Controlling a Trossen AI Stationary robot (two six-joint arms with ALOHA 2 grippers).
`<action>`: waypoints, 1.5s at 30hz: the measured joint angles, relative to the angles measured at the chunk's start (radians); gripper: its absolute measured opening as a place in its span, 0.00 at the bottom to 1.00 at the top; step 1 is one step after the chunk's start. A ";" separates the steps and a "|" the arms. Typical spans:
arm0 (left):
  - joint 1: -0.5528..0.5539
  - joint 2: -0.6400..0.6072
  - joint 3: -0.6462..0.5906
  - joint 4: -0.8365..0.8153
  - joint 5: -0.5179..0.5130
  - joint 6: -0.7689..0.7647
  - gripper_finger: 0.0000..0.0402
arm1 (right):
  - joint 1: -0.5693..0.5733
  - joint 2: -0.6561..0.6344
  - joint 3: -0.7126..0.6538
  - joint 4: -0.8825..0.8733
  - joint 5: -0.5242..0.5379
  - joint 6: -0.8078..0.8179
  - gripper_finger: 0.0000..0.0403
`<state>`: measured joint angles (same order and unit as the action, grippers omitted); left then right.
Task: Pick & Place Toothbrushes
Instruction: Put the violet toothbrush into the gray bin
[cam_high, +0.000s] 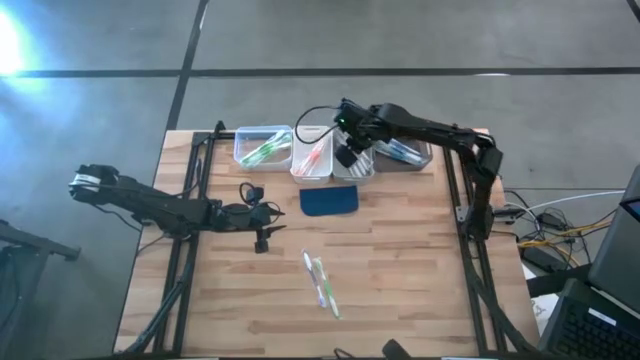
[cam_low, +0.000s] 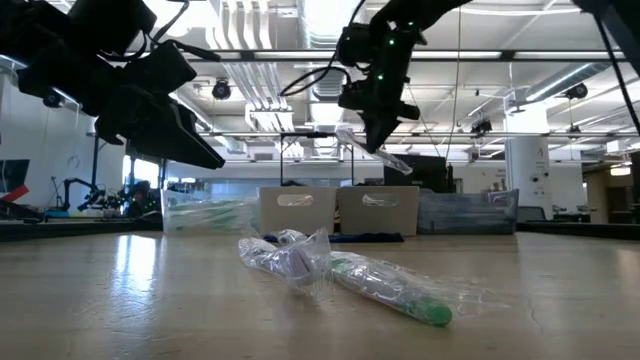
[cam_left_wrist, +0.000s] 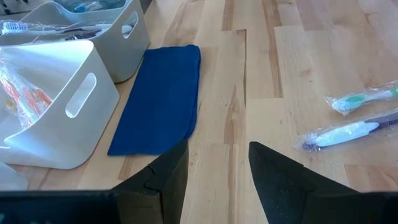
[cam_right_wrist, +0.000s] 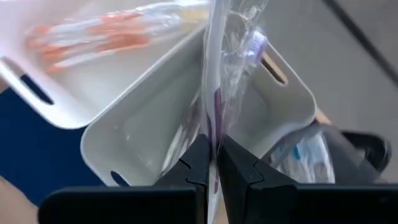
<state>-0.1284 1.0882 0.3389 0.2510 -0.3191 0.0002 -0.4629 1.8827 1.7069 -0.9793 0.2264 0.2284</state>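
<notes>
- A wrapped toothbrush, purple-handled with a whitish head, is held clamped in the right claw, whose fingers are pressed together on its clear wrapper.
- In the high view, the right claw is placed above the row of bins at the far edge of the tabletop; in the low view the held toothbrush is seen hanging tilted in the air, above the bins.
- Directly below the held toothbrush, an open white bin is seen in the right wrist view; whether anything lies in it cannot be told.
- Orange-accented toothbrushes are noted in the adjoining white bin.
- Green-accented toothbrushes are noted in the clear bin at the left end of the row; blue-accented ones in the grey bin at the right end.
- Two wrapped toothbrushes are left lying on the near part of the tabletop, just beside each other, one with green accents.
- A dark blue pad is laid flat just in front of the white bins.
- The left claw is held above the tabletop, well apart from the bins; its fingers stand apart and nothing is held between them.
</notes>
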 joint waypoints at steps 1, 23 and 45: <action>0.000 0.000 0.000 0.000 0.000 0.000 0.43 | -0.004 0.022 0.033 -0.033 0.000 0.024 0.03; 0.000 0.000 0.000 0.000 0.000 0.000 0.43 | -0.047 0.380 0.462 -0.388 -0.084 0.113 0.03; 0.000 0.000 0.000 0.000 0.000 0.000 0.43 | -0.078 0.442 0.417 -0.358 -0.110 0.125 0.03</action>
<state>-0.1280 1.0882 0.3389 0.2512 -0.3191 0.0002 -0.5412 2.3249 2.1242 -1.3372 0.1165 0.3537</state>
